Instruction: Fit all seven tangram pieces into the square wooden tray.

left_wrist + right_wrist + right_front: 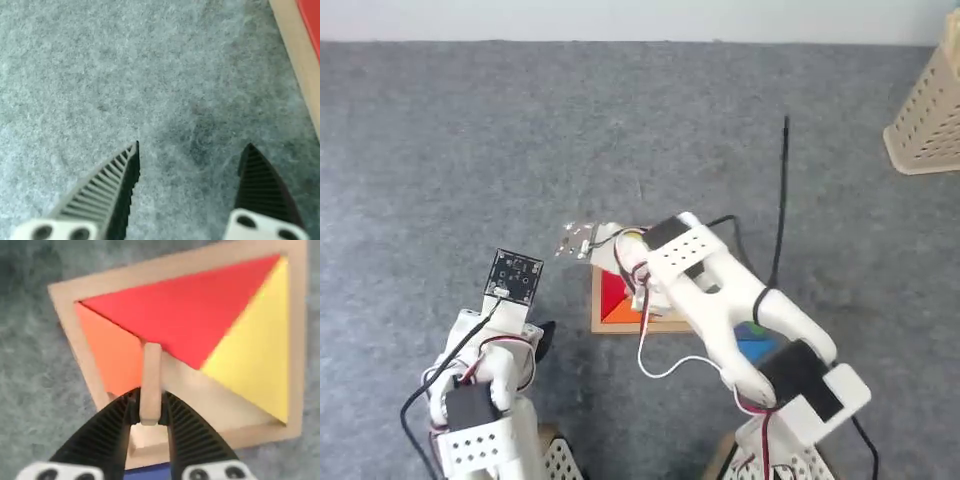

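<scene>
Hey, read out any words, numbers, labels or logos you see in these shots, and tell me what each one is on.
No text can be read.
The wooden tray, red piece, yellow piece and orange piece carry no print.
The pale piece held in the right claw is blank.
Any marks on the small black board on the left arm are too small to read.

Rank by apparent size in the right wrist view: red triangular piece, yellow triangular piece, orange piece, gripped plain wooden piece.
1. Red triangular piece
2. Yellow triangular piece
3. Orange piece, partly hidden
4. Plain wooden piece, seen edge-on
</scene>
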Robot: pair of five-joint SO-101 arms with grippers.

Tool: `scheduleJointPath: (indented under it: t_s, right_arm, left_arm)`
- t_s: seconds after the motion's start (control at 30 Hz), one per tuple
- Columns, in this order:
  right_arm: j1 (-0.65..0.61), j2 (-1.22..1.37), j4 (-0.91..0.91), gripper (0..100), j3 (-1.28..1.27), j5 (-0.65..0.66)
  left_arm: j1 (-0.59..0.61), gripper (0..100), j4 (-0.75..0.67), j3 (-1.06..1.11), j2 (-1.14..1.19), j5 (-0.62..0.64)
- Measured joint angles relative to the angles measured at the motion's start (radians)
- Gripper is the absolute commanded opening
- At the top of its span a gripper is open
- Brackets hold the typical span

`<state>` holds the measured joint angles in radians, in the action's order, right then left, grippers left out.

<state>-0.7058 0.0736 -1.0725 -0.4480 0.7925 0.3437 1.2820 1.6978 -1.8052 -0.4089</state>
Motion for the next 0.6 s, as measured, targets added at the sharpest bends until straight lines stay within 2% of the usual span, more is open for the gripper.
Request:
scheduleJointPath:
  t_s: [0.3, 0.6]
  right_arm:
    - [-0.015, 0.002, 0.000, 22.1, 0.000, 0.009]
    - [0.015, 0.002, -0.002, 22.4, 0.020, 0.009]
  left_arm:
    - [0.000, 30, 0.000, 0.000, 0.000, 0.000]
    - [0.000, 30, 0.000, 0.000, 0.000, 0.000]
